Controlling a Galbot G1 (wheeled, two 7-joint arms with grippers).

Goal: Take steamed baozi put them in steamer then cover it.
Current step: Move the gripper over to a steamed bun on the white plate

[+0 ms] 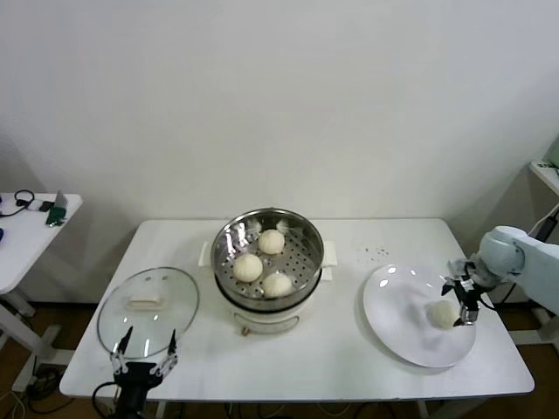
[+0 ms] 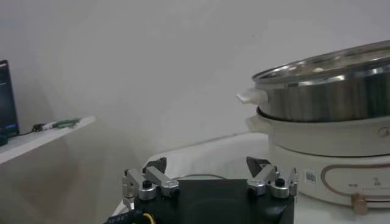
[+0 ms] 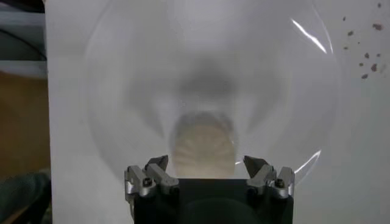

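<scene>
Three buns (image 1: 262,262) are seated in the steamer (image 1: 307,253); the last bun (image 1: 443,312) on the plate (image 1: 393,305) is straddled by the wide-open right gripper (image 1: 462,301). The left gripper (image 1: 144,349), open, is parked by the lid (image 1: 147,310).

A lab-like test room: bare white wall behind a white table (image 1: 349,367), cable-strewn side desk (image 1: 26,236) left of it

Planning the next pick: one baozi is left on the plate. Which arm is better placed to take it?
Right. Its open hand hangs at the last baozi on the plate; the left hand is far off by the glass lid.
</scene>
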